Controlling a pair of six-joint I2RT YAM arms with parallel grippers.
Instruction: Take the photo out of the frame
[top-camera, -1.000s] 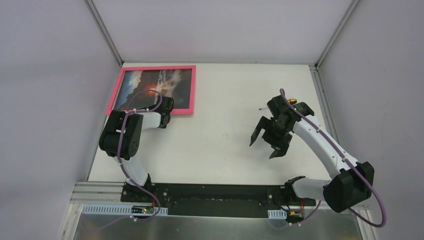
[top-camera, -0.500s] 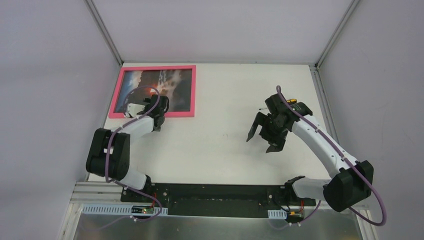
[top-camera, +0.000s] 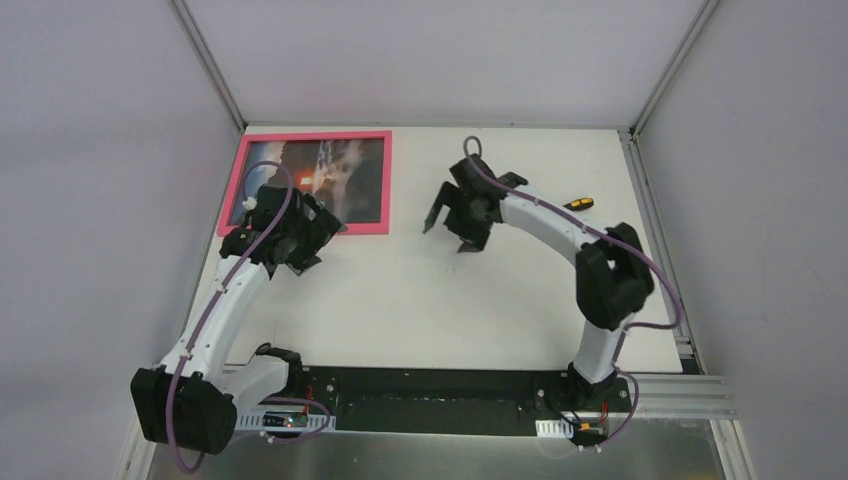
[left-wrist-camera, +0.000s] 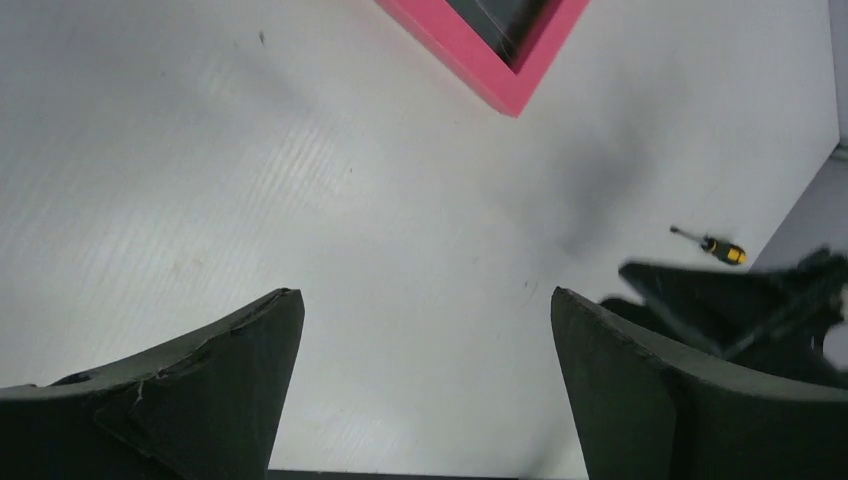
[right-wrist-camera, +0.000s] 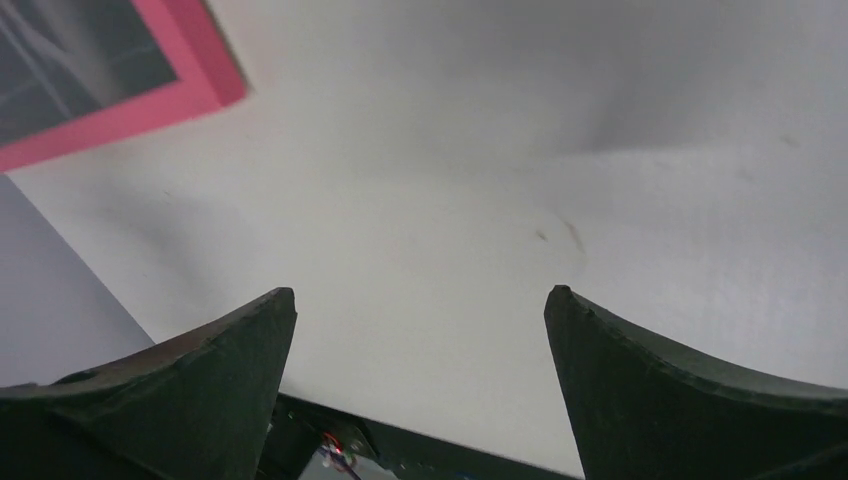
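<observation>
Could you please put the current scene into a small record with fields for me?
frame: pink, lying flat at the far left of the table
photo: inside the frame, not yet taken out
left tool: open, holding nothing, over the table near the frame's near right corner
right tool: open, holding nothing, over the table to the right of the frame
screwdriver: yellow and black handle, lying on the table at the far right, untouched

Left hand (top-camera: 320, 240) overhangs frame (top-camera: 378, 180) near edge; right hand (top-camera: 451, 227) beside; near table (top-camera: 430, 310) open
</observation>
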